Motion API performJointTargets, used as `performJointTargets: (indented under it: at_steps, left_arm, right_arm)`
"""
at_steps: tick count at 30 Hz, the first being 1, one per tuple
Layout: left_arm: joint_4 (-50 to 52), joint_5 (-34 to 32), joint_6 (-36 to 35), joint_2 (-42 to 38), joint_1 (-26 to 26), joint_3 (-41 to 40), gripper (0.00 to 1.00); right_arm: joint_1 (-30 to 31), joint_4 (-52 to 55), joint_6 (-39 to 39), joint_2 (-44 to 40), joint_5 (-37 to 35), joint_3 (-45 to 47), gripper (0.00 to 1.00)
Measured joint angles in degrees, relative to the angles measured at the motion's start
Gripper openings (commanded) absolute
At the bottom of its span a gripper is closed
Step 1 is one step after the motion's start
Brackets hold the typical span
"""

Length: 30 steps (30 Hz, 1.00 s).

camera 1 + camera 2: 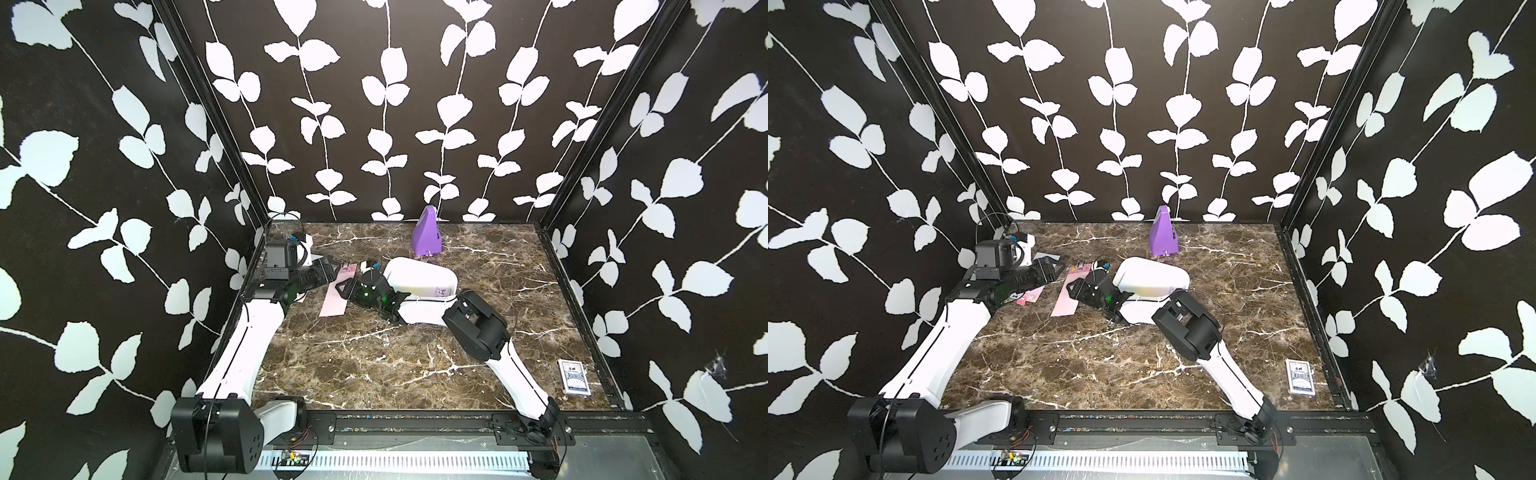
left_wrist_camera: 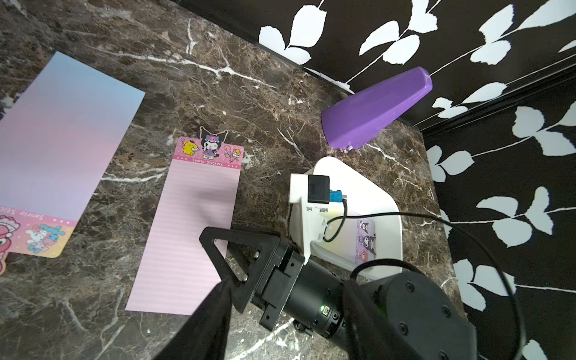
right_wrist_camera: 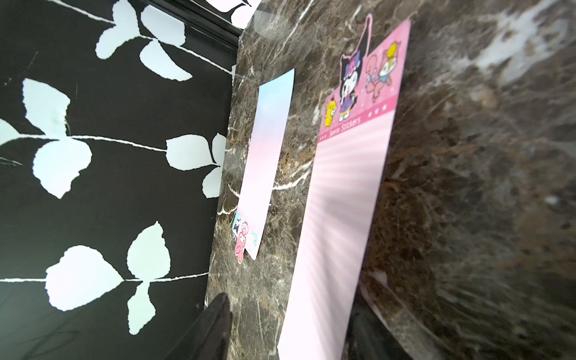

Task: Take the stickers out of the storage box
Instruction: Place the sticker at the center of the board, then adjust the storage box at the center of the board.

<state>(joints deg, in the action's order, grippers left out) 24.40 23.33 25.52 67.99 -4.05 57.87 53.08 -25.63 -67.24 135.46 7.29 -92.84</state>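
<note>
Our right gripper's (image 1: 1073, 287) fingers (image 3: 218, 318) stand spread, one on each side of the pink striped sticker sheet (image 2: 187, 230) lying flat on the marble table (image 1: 374, 365). Our left gripper (image 1: 1050, 268) is partly spread too. Bare marble separates that sheet from the gradient sheet (image 2: 62, 140) near the left wall, and the table's front lies open. Just beside the right gripper, the storage box (image 2: 377, 193) holds more stickers (image 2: 366, 237). The purple pyramid (image 1: 426, 232) stands behind it.
</note>
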Motion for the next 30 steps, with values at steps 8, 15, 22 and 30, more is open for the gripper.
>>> performJointTargets:
  at_steps: [8, 15, 22, 30]
  left_arm:
    - [-1.6, 0.4, 0.9, 0.7, 0.0, -1.6, 0.59]
    - [-3.3, 1.3, 2.1, 0.8, 0.0, -7.2, 0.58]
    - [-5.6, 1.7, 3.5, 2.2, -0.9, -7.5, 0.58]
    - [-7.5, 1.3, 4.3, 6.0, -4.9, -7.5, 0.58]
  right_arm:
    - [0.0, 5.8, 6.4, -2.3, -0.2, -0.2, 0.59]
    - [-0.9, 12.5, 13.8, -6.8, -2.0, 0.5, 0.59]
    - [-4.8, 13.2, 18.5, -15.1, -1.9, 5.8, 0.59]
    - [-9.9, 15.5, 24.2, -19.2, 3.0, 9.2, 0.60]
